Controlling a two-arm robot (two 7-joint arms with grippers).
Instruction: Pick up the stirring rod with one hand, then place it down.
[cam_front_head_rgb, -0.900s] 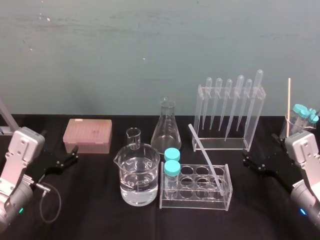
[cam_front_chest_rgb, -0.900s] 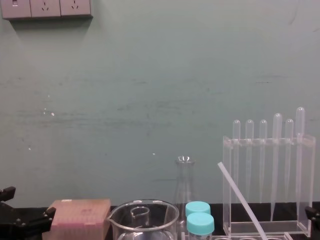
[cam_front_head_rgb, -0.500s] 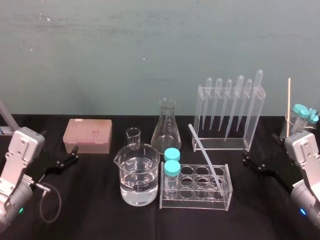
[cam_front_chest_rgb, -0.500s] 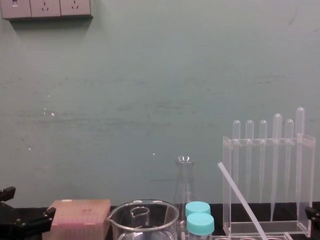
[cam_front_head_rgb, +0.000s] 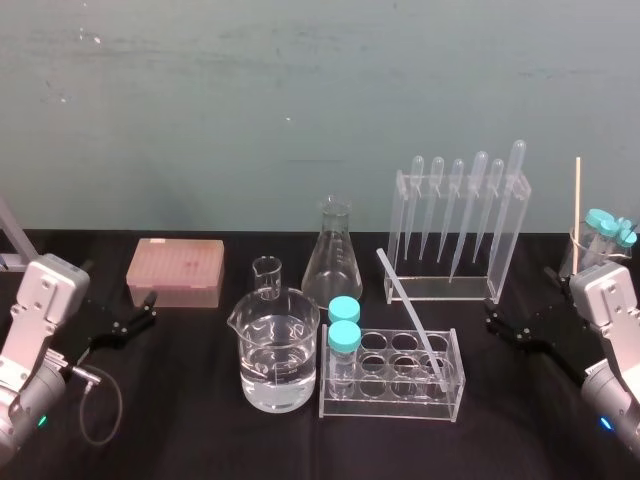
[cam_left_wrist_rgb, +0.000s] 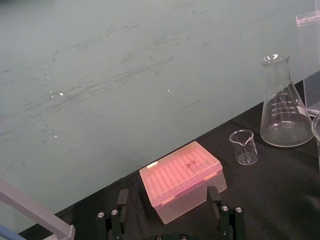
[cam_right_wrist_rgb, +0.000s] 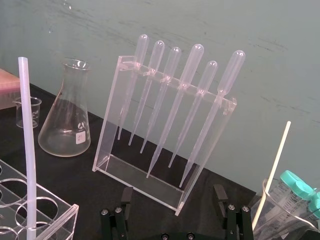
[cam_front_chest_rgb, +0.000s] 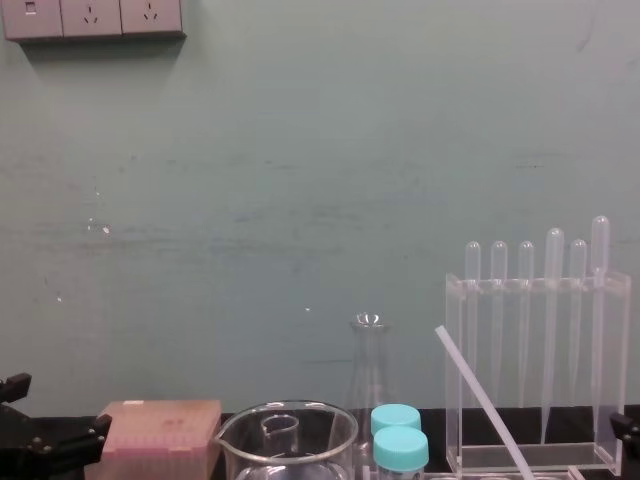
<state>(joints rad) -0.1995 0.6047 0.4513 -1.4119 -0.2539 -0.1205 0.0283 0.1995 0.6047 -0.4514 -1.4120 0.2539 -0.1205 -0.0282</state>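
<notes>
**A:** Where's the stirring rod (cam_front_head_rgb: 411, 318) right now?

**B:** Slanted in the clear test-tube rack (cam_front_head_rgb: 390, 402), middle of the tabletop (cam_front_head_rgb: 200, 430). Its foot is down a right-hand hole and its top leans back toward the pipette rack (cam_front_head_rgb: 440, 288). Nothing's holding it. The right gripper (cam_front_head_rgb: 519, 295) hangs low off to the right, fingers spread wide with nothing between them. The left gripper (cam_front_head_rgb: 120, 283) is the same on the far left, by the pink tip box (cam_front_head_rgb: 175, 270).

**A:** So what worries you?

**B:** Biggest first: the pipette rack stands close behind the rod's top. A gripper coming in from the right could clip it, I reckon, and it looks tall on a narrow base. Next, the test-tube rack. Pull the rod off its own line and it may lever on the hole's rim and drag or tip the rack, two blue-capped tubes (cam_front_head_rgb: 344, 335) and all. The water-filled beaker (cam_front_head_rgb: 278, 360) sits just beside that. Last, the rod itself: thin and smooth, likely to slide or swing in a pinch.

**A:** Anything you can't make out?

**B:** From chest height the test-tube rack is cut off at the bottom, and the rod's lower end with it. From above, the foot sits behind clear walls, so I can't tell whether it touches the rack floor. And a clear cup (cam_right_wrist_rgb: 282, 215) of capped tubes at the far right is cut off at the edge.
</notes>
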